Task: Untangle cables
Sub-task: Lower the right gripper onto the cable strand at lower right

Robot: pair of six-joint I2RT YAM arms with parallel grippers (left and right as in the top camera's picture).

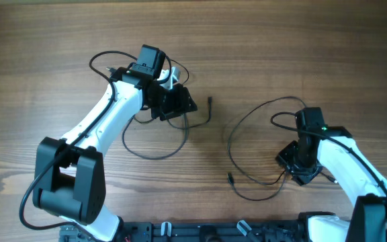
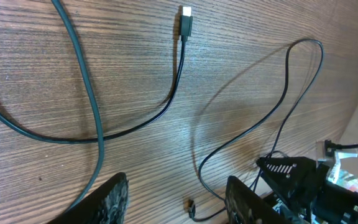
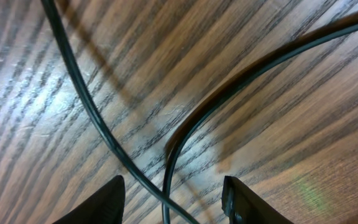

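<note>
Right gripper (image 3: 171, 186) hovers low over the table (image 1: 46, 40), jaws wide and empty. Two strands of the right cable (image 3: 91, 106) converge directly beneath the gap, running across the closing line. Left gripper (image 2: 176, 180), also open and empty, sits over the left cable (image 1: 154, 157), well apart.

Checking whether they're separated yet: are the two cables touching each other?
Apart. The overhead view shows a strip of bare tabletop between the left cable and the right cable.
</note>
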